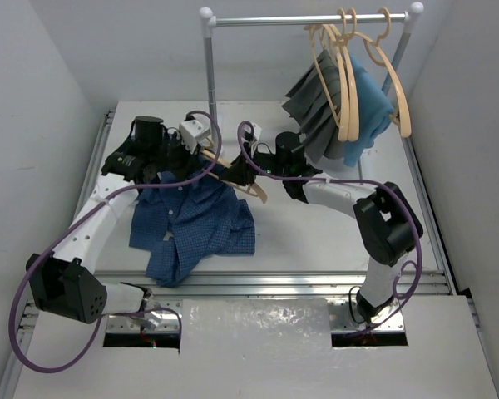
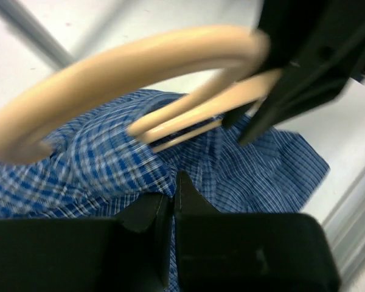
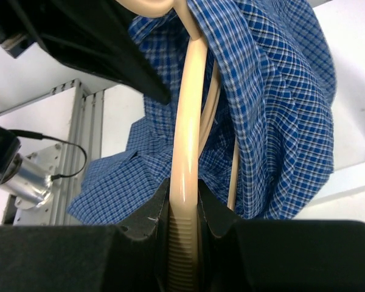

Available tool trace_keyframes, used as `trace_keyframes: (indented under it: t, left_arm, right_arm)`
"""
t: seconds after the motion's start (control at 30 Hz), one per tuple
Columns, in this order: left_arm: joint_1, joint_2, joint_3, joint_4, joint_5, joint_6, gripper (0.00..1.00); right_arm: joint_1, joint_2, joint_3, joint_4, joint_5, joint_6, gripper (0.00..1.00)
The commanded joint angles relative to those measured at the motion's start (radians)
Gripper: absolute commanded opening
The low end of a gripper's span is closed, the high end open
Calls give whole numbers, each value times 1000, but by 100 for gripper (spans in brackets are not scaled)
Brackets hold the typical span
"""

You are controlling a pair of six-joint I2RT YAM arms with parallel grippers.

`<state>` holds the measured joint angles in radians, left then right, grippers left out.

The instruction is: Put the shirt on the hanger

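Top external view is showing a white bench (image 1: 333, 241) boxed in by plain white walls (image 1: 33, 83), with a metal rail (image 1: 308, 18) standing at its far edge. Spare hangers (image 1: 347, 91) are hanging there beside a dark grey garment (image 1: 312, 108) and a teal cloth (image 1: 370, 108). The shirt (image 1: 195, 224) is lying crumpled left of centre on the bench, its upper part draping over the hanger (image 1: 254, 189) between my arms. I'm clamping that hanger in my right jaws. My left jaws are pressing fully together over the checked fabric; whether they're pinching any, I cannot tell.
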<state>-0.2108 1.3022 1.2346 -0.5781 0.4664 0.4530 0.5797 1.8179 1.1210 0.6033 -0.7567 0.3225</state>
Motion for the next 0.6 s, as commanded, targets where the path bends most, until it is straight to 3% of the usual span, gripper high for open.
trace_keyframes:
  t: [0.0,0.07,0.1,0.13,0.17,0.23,0.4,0.5,0.57]
  left_arm:
    - [-7,-35,54,-141,152,99,0]
    - [-9,-38,65,-201,170,139,6]
    - [-9,-43,78,-218,169,173,25]
    - [-9,-46,88,-251,149,190,36]
    - [-9,-50,118,-267,131,216,57]
    - [-7,-61,169,-299,42,230,76]
    - [-4,-90,174,-321,-236,314,79]
    - [13,-109,144,-327,-320,397,79]
    - [68,-113,147,-321,-299,460,80]
  right_arm:
    - [8,4,40,121,-23,9,0]
    - [8,7,34,141,-44,21,0]
    - [8,11,23,147,-55,24,0]
    - [8,12,16,153,-68,27,0]
    - [6,14,-1,156,-70,29,0]
    - [6,12,-21,164,-75,29,0]
    - [6,24,-50,176,-95,32,0]
    - [6,32,-36,173,-104,36,0]
    - [6,38,-20,158,-107,29,0]
